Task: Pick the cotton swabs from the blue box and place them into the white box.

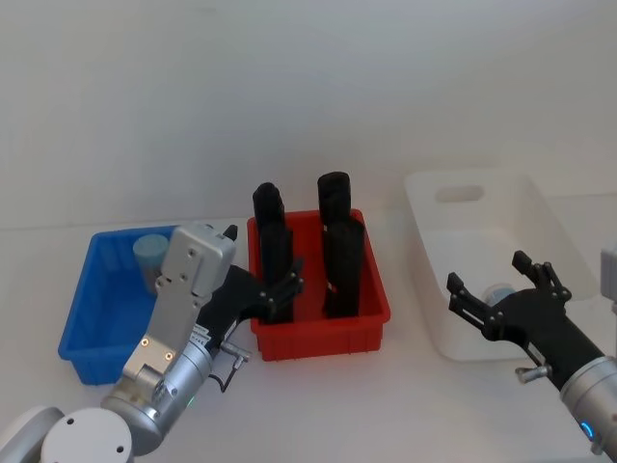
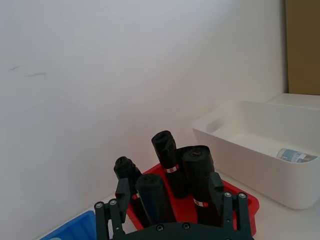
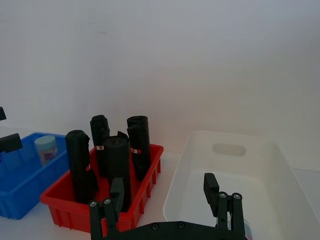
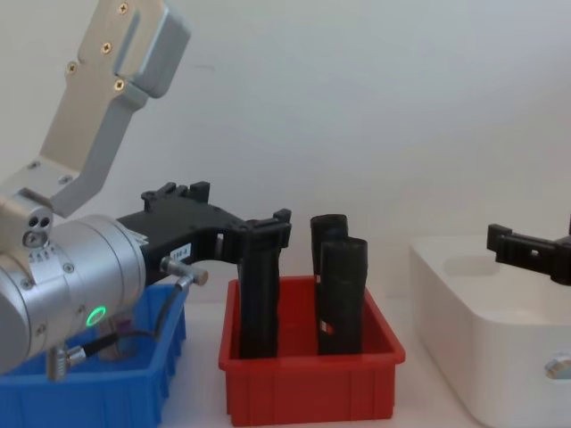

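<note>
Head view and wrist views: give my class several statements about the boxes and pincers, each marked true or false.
1. A swab tub stands in the blue box. True.
2. The white box holds nothing. False: a second tub lies in it.
3. The red box, with four black rolls, sits between the blue and white boxes. True.
4. Both pincers are shut on tubs. False: the left pincer, at the red box's left side, and the right pincer, over the white box, are open and empty.
</note>
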Controlling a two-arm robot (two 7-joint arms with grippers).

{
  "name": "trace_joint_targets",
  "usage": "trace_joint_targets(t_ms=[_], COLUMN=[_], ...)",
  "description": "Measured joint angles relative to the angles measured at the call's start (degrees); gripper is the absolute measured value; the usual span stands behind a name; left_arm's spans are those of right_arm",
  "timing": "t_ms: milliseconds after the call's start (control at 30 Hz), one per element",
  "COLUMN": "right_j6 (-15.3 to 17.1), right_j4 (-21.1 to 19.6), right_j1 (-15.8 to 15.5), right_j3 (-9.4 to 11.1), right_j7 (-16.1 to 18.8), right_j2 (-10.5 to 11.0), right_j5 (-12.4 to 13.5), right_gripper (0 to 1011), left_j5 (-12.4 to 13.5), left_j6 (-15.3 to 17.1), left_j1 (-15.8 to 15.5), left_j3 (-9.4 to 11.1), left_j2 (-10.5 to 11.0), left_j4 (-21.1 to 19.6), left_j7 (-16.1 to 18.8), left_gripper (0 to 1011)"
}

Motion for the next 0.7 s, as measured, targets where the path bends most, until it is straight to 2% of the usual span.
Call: trace_joint_targets(t_ms=[700], right_j6=[-0.6], right_j4=[1.7], right_j1=[1.0], right_j3=[0.0], right_j7=[1.6], right_j2=[-0.6], right_j5=[-0.5], right_gripper=[1002], left_j5=[0.0], left_j6=[-0.3], left_j1=[0.2], left_j3=[0.0], left_j2=[0.0], left_j4=[0.0], left_j7=[0.5], left_gripper=[1000])
